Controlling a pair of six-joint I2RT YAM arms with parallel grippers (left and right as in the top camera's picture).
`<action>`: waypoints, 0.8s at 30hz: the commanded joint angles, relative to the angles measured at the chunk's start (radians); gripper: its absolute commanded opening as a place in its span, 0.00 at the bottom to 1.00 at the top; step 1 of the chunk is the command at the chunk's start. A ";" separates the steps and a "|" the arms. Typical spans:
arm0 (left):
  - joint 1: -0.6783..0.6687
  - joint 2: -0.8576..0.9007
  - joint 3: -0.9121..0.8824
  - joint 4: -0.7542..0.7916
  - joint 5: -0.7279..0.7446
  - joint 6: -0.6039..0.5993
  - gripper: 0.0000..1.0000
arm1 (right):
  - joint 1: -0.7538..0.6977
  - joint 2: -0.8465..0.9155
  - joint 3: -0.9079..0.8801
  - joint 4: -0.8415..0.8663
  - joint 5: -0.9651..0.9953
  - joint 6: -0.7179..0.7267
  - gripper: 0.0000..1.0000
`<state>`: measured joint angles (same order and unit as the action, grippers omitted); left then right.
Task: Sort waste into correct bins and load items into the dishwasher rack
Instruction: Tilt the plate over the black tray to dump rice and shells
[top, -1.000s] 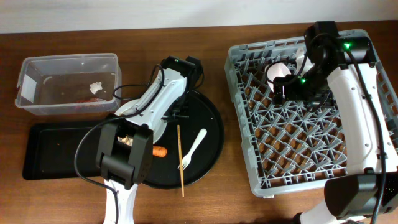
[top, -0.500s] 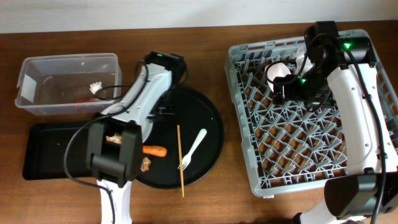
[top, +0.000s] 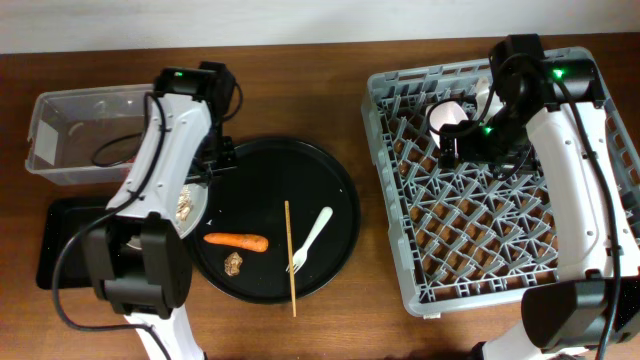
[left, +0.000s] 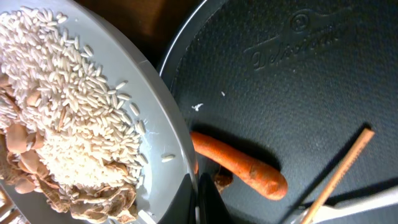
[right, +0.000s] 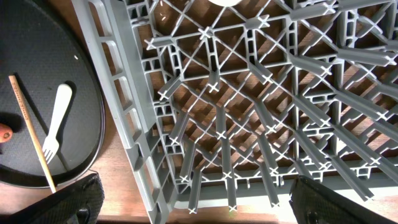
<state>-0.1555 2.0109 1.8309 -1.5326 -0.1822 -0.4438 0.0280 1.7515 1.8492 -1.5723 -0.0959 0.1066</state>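
Note:
My left gripper (top: 213, 165) is shut on the rim of the pale grey plate (top: 199, 195), at the left edge of the round black tray (top: 330, 190). The plate (left: 149, 112) holds rice and beige food scraps (left: 56, 118), with the jaws (left: 198, 202) pinching its edge. On the round tray lie the carrot (top: 237, 240), brown lump (top: 234, 263), chopstick (top: 290, 258) and white fork (top: 310, 240). My right gripper (top: 470, 145) is open and empty (right: 199, 199) above the dishwasher rack (top: 560, 270). A small whitish cup (top: 450, 115) sits in the rack.
The clear tub (top: 60, 125) stands at the back left, partly hidden by my left arm. The shallow black tray (top: 75, 240) lies in front of it. The right wrist view shows the rack's left wall (right: 134, 149), the fork (right: 56, 121) and the chopstick (right: 31, 134).
My left arm has swung left, carrying the plate from over the round tray to its left edge and uncovering the carrot and brown lump. The right arm has not moved.

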 joint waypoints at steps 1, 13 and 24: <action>0.049 -0.043 0.019 -0.015 0.066 0.069 0.00 | 0.005 0.005 -0.001 -0.006 0.003 -0.003 0.99; 0.185 -0.051 0.019 -0.016 0.267 0.249 0.00 | 0.005 0.005 -0.001 -0.007 0.021 -0.002 0.99; 0.273 -0.067 0.019 -0.029 0.369 0.341 0.00 | 0.005 0.005 -0.001 -0.011 0.021 -0.002 0.99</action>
<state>0.0933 1.9953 1.8309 -1.5528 0.1360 -0.1547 0.0280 1.7515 1.8492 -1.5799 -0.0875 0.1055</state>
